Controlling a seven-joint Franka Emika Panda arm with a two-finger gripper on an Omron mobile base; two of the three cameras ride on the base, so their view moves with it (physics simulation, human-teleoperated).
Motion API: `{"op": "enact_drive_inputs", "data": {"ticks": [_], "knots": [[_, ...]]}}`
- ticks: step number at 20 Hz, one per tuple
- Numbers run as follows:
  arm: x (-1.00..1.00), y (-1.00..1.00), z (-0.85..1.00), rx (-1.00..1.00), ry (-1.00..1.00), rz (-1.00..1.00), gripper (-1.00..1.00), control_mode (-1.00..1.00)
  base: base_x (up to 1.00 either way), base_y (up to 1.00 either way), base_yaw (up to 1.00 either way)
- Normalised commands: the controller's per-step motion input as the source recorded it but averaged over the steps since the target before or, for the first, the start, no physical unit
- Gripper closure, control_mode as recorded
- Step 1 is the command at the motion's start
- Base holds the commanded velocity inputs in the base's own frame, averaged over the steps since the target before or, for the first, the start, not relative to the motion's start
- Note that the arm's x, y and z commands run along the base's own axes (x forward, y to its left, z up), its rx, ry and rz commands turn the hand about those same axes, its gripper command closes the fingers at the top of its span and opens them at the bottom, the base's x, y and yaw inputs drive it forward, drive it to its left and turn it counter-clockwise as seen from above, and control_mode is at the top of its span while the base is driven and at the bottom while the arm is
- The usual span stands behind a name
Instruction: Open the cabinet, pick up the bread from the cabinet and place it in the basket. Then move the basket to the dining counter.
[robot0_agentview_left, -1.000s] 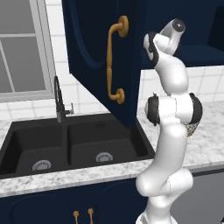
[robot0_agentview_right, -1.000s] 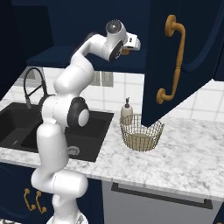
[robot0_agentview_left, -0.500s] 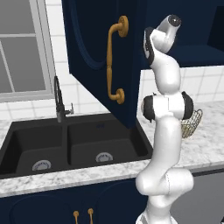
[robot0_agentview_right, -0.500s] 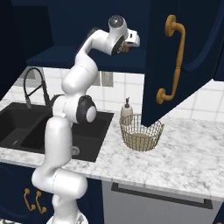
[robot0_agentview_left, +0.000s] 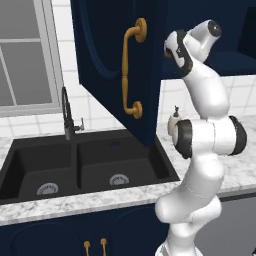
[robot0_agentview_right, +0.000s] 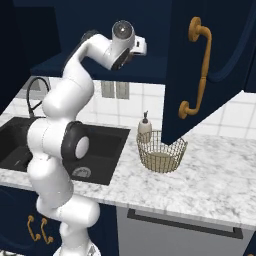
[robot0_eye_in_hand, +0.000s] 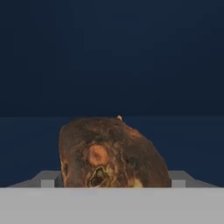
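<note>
- At the bottom centre of the hand view, the bread (robot0_eye_in_hand: 111, 153) is held between the gripper's fingers, off the shelf floor. It is very near the camera, and its lower edge is cut off.
- Pale grey corners flank the bread low on either side. The fingertips themselves are hard to make out.
- Gripper (robot0_agentview_right: 141, 46): reaches into the open cabinet at shelf height. Its jaws are pressed on the bread.
- In the left base view, the hand is to the right of the open door (robot0_agentview_left: 117, 65), clear of its edge.
- Above and behind the bread there is plain navy wall with open room.
- Basket (robot0_agentview_right: 175, 150): stands on the marble counter (robot0_agentview_right: 215, 180) below the cabinet, with its rim partly behind the lower corner of the right door (robot0_agentview_right: 220, 60).
- Soap bottle (robot0_agentview_right: 145, 127): just beside the basket, on the side towards the sink (robot0_agentview_left: 90, 165).
- Bare counter lies to the basket's right.
</note>
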Motion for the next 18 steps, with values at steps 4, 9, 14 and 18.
{"op": "enact_drive_inputs", "data": {"ticks": [4,9,14,18], "knots": [[-1.00,0.11,0.23,0.00,-0.18,0.00,1.00,-1.00,0.00,0.00,0.00],[-1.00,0.00,0.45,0.00,-0.01,-0.01,1.00,-1.00,0.00,0.00,0.00],[-1.00,0.00,0.47,0.00,0.00,0.00,1.00,-1.00,0.00,0.00,0.00],[-1.00,-0.03,0.08,-0.07,0.13,-0.03,1.00,-1.00,0.00,0.00,0.00]]}}
